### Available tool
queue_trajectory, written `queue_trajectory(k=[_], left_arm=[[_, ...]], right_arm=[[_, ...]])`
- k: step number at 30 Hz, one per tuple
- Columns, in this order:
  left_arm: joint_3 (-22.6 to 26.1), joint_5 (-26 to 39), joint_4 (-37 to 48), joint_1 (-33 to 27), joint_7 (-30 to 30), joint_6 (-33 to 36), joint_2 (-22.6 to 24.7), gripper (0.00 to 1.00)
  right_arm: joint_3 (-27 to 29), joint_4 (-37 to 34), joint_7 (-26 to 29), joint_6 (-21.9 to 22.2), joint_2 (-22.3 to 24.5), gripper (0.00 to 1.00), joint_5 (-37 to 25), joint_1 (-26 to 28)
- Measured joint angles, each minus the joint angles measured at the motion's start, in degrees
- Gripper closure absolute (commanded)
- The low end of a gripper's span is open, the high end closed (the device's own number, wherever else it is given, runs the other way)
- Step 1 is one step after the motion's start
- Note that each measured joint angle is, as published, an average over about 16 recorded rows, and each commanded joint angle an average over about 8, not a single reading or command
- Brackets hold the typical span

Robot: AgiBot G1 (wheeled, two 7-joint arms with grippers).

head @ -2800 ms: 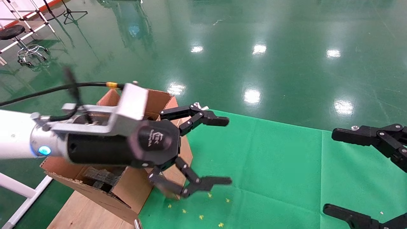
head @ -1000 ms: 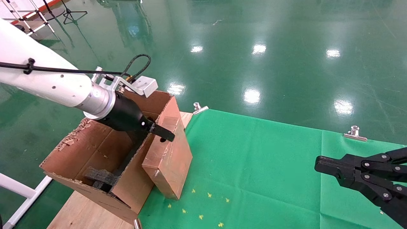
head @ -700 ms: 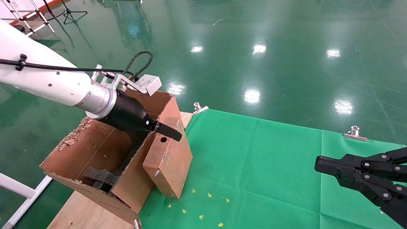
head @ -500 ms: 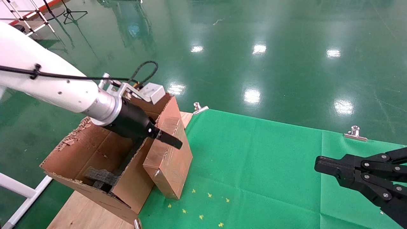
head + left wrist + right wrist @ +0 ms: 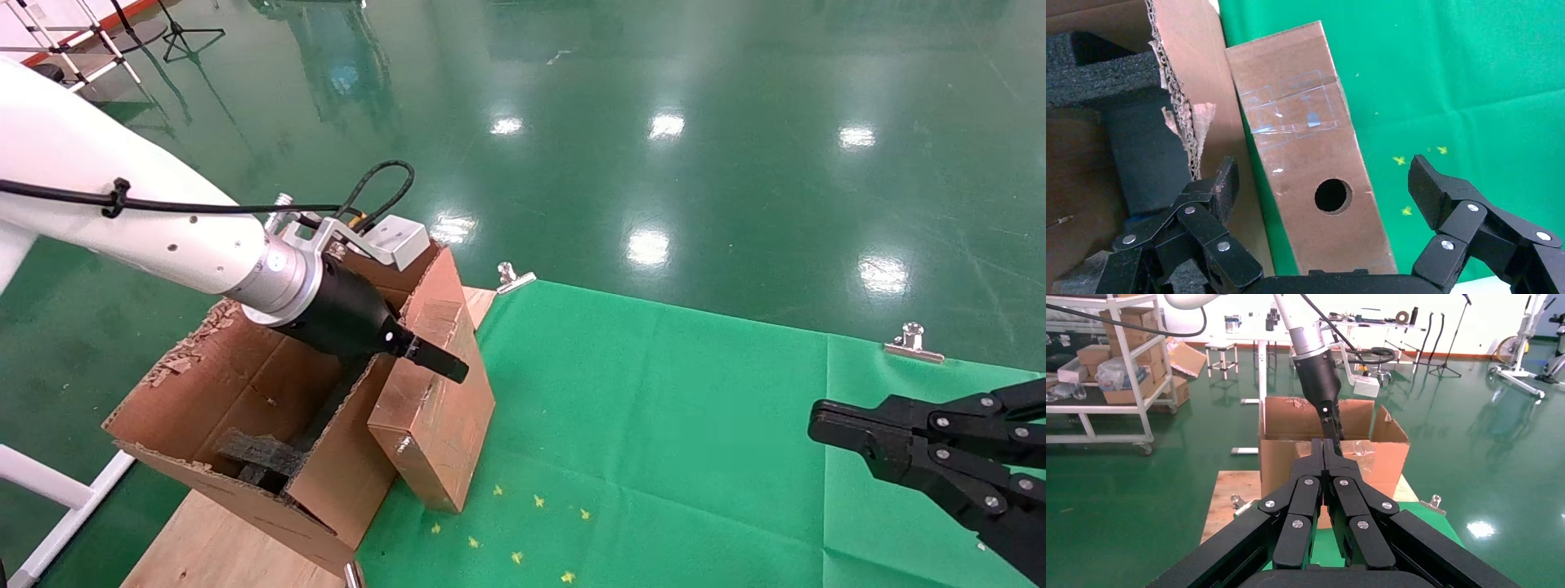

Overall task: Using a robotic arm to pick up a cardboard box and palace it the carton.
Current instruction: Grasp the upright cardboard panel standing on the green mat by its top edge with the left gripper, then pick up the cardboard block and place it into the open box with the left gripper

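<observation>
Leaning against the carton (image 5: 245, 392) wall, outside it, the box (image 5: 437, 408) stands tilted on the cloth (image 5: 654, 425); the left gripper (image 5: 1321, 184) straddles it, fingers apart. The right gripper (image 5: 1326, 454), pressed together, idles well apart.

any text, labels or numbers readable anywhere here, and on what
None can be read.
Cardboard box: clear tape and a round hole, with faint bluish marks on the tape that form no readable letters.
Carton: plain brown, no print showing.
Left gripper, open around the box: no marking visible.
Right gripper, shut: bare black.
Boxes on the shelf: too small to read.
</observation>
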Motion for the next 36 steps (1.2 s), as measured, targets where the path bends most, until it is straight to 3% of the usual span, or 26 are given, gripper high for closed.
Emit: queue_trajectory(k=[2,28,36], left_arm=[[0.0,0.0,0.0,0.0,0.0,0.0,0.0,1.0],[-0.4,-0.6,0.2,0.0,0.4,0.1,-0.1,1.0],[-1.3,-1.0,0.5,-1.4,3.0,-0.9,-1.1,1.0]], right_arm=[[0.0,0.0,0.0,0.0,0.0,0.0,0.0,0.0],[0.0,0.0,0.0,0.0,0.0,0.0,0.0,0.0],[0.0,0.0,0.0,0.0,0.0,0.0,0.0,0.0]])
